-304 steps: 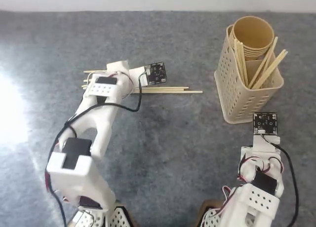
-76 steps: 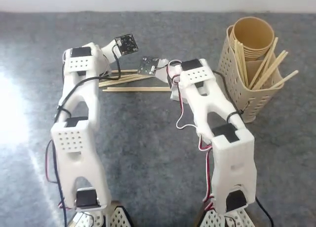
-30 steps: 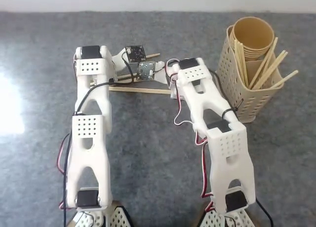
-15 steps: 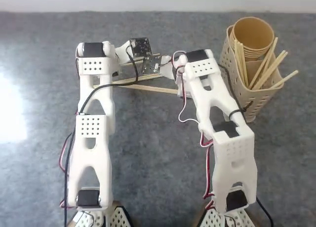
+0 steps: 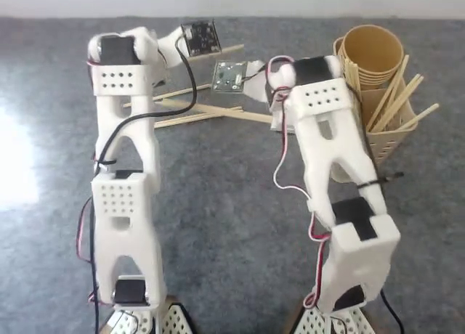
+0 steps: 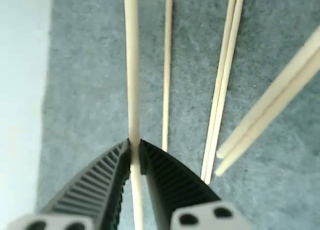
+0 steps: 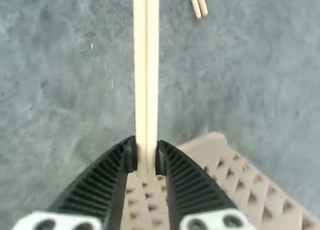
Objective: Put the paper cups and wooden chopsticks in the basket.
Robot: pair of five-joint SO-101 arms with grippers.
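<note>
Basket (image 5: 390, 141): beige, perforated, upright. In the right wrist view its wall (image 7: 227, 190) lies directly beneath the right gripper's fingers.
Paper cups (image 5: 373, 52): nested stack standing inside the basket, well apart from the left fingers and nearer the right ones.
Stored chopsticks (image 5: 396, 94): several leaning in the basket beside the cups, tips fanned above the rim.
Right gripper (image 7: 146, 154): fingers narrow, clamped on a chopstick pair (image 7: 146, 65) that runs straight out past the fingertips over the grey mat (image 5: 218, 203).
Left gripper (image 6: 135, 146): fingers narrow, pinching a single chopstick (image 6: 131, 65) that passes between the tips and extends beyond them.
Loose chopsticks (image 6: 167, 65): on the mat just beside the left fingers, one single close by, others farther to that side.
</note>
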